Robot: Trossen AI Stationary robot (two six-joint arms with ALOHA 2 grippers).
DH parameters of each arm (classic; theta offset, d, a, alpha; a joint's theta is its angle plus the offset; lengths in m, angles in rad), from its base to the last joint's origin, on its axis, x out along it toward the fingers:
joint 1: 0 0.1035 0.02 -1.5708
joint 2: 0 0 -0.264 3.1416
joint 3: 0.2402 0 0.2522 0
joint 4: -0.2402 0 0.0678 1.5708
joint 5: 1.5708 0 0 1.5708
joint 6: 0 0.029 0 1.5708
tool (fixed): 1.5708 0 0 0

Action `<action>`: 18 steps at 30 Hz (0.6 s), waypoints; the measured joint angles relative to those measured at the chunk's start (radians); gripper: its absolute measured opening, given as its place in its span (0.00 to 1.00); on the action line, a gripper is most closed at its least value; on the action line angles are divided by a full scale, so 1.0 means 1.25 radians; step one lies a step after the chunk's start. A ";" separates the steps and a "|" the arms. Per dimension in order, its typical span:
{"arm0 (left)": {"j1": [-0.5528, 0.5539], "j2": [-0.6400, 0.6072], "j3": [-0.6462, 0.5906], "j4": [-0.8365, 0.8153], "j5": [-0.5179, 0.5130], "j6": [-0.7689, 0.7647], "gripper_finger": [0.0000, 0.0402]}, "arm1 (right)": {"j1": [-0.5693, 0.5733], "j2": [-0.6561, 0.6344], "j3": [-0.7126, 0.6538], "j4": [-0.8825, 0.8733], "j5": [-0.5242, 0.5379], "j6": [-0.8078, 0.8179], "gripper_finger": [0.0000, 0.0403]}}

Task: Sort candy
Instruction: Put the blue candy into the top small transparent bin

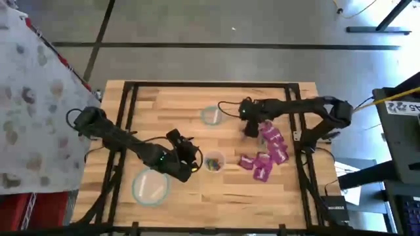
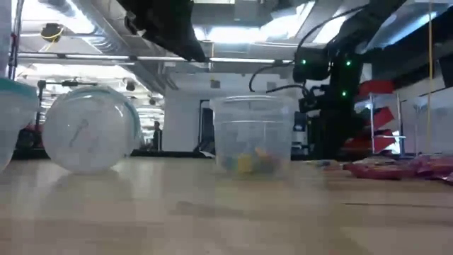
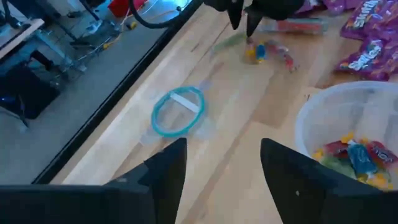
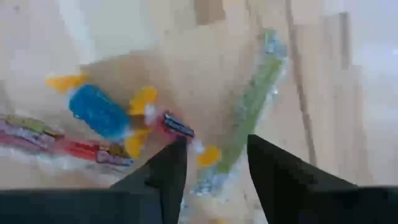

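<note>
The candy lies mostly toward the desk's right edge: a cluster of magenta-purple packets [image 1: 266, 152] spread on the wood, with a few small loose sweets just beside them, under the right arm's tip. Seen close from the right wrist, these loose ones are a blue wrapped sweet [image 4: 102, 116] with yellow twisted ends, a long green stick [image 4: 249, 106] lying alongside it, and a thin pink-red strip [image 4: 56, 144] near them, all flat on the desk. More candy sits inside a small clear cup [image 1: 214, 160] near the middle of the desk; its yellow, blue and red pieces [image 3: 351, 155] show through the wall.

The right gripper [image 4: 211, 163] hangs directly above the loose sweets, its jaws parted and holding nothing, with one small wrapped piece between them on the wood. The left gripper [image 3: 222, 163] hovers beside the clear cup, toward the desk's near-left part, jaws partly open, empty.

A clear bowl with a pale teal rim [image 1: 212, 116] stands near the far edge at mid-desk, and a larger teal-rimmed bowl [image 1: 151, 187] rests near the near-left corner, close to the left arm. The desk [image 1: 164, 105] is of pale wooden planks
</note>
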 joint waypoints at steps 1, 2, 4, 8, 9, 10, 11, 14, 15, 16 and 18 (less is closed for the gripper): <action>0.000 0.000 0.000 0.000 0.000 -0.001 0.47 | -0.008 0.006 0.001 0.004 -0.017 -0.013 0.38; 0.000 0.000 0.000 0.000 0.000 -0.002 0.47 | -0.015 0.014 0.002 0.007 -0.030 -0.024 0.38; 0.000 0.000 0.000 0.000 0.004 -0.003 0.47 | -0.021 0.023 0.003 0.016 -0.055 -0.041 0.38; -0.001 0.000 0.000 0.000 0.005 -0.003 0.47 | -0.019 0.030 0.002 0.026 -0.101 -0.077 0.38; -0.001 0.000 0.000 0.000 0.005 -0.003 0.47 | -0.019 0.032 0.001 0.025 -0.121 -0.080 0.38; -0.001 0.000 0.000 0.000 0.005 -0.003 0.47 | -0.018 0.037 -0.002 0.021 -0.133 -0.086 0.38; -0.001 0.000 0.000 0.000 0.006 -0.003 0.47 | -0.017 0.034 -0.001 0.022 -0.129 -0.093 0.38; -0.001 0.000 0.000 0.001 0.007 -0.003 0.47 | -0.018 0.032 -0.014 0.043 -0.126 -0.116 0.38; -0.001 0.000 0.000 -0.001 0.008 -0.003 0.47 | -0.018 0.031 -0.022 0.055 -0.124 -0.121 0.38; -0.001 0.000 0.000 0.001 0.009 -0.004 0.47 | -0.018 0.030 -0.031 0.071 -0.122 -0.119 0.38; -0.001 0.000 0.000 0.000 0.010 -0.006 0.47 | -0.018 0.030 -0.039 0.089 -0.127 -0.101 0.36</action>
